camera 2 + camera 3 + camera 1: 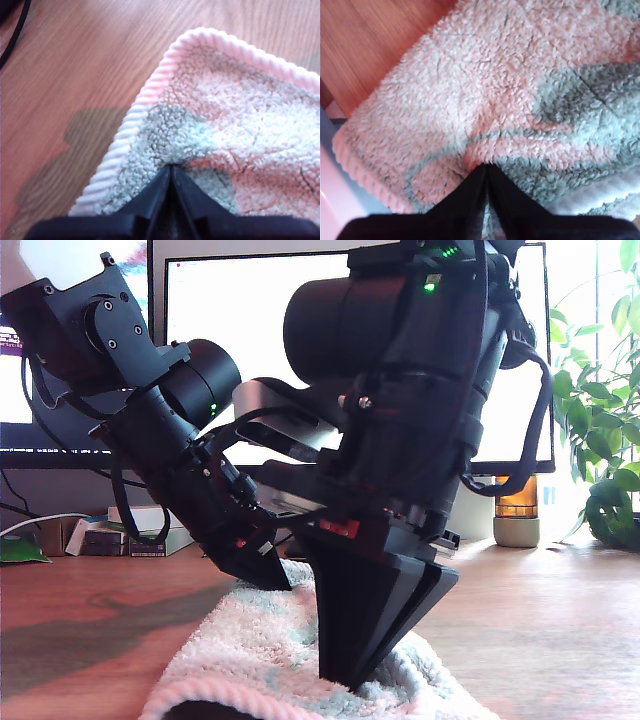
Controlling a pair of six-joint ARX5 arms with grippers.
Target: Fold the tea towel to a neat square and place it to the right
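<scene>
Two black arms fill most of the exterior view, and they stand on a wide brown wooden table [560, 620] with a big bright screen [250, 340] behind them. One arm [420, 390] is very near the camera and looks huge, and its pointy black tip comes down onto the tea towel [260, 640]. The other arm [150, 430] leans in from the exterior view's left and its tip touches the far side of the same cloth (I cannot tell from the wrist views which arm is first and which is second). The tea towel lies rumpled on the table at the bottom middle of the exterior view, right under both arms. It is fluffy, pale pink and white, with soft blue-green patches. My first gripper [171, 167] has its jaws pressed together, and the tips poke into a blue-green patch [175, 135] close to a rounded corner with a ropey pink edge [150, 90]. My second gripper [486, 167] also has its jaws pressed together, with the tips sunk into the fluff near another edge of the cloth. I cannot tell if any cloth is caught between either pair of jaws. A leafy green plant [600, 440] stands at the exterior view's right, and a small amber jar [517, 502] sits beside it.
</scene>
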